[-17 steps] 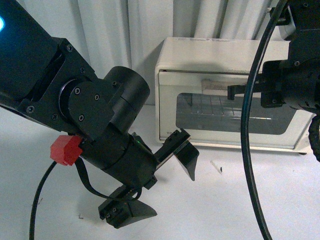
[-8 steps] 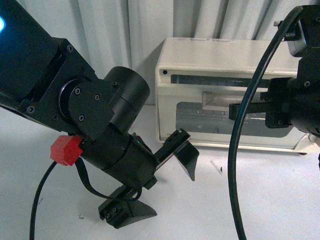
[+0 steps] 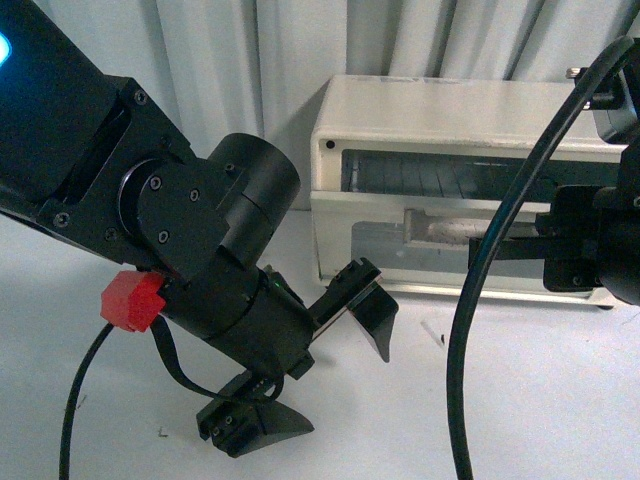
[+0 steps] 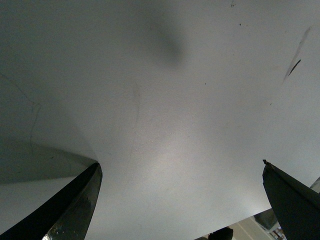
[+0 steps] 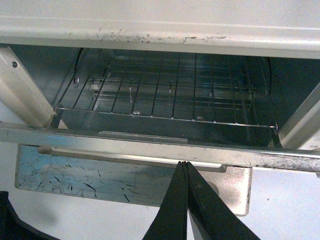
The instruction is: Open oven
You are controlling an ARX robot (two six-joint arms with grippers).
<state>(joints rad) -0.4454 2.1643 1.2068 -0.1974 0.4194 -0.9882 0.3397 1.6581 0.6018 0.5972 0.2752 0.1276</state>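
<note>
The cream-white oven (image 3: 450,110) stands at the back right of the table, its door (image 3: 400,245) tilted partway down, with a gap at the top showing the wire rack (image 3: 440,178). My right gripper (image 3: 492,240) is shut, its tips resting on the door's bar handle (image 3: 435,225). In the right wrist view the shut right gripper (image 5: 184,165) touches the handle (image 5: 125,156) under the door's top edge (image 5: 150,145), and the rack (image 5: 170,95) lies inside the oven. My left gripper (image 3: 340,385) hangs open over the table, in front of the oven's left end, with nothing between its fingers (image 4: 75,200).
White table (image 3: 430,400) extends in front of the oven, backed by a pale curtain (image 3: 250,60). My left arm's bulk with a red block (image 3: 130,300) fills the left side. A black cable (image 3: 490,300) hangs in front of the oven's right part.
The oven door has swung further down, widening the gap at its top. My right gripper moved down and to the right with the handle. The left arm stayed still.
</note>
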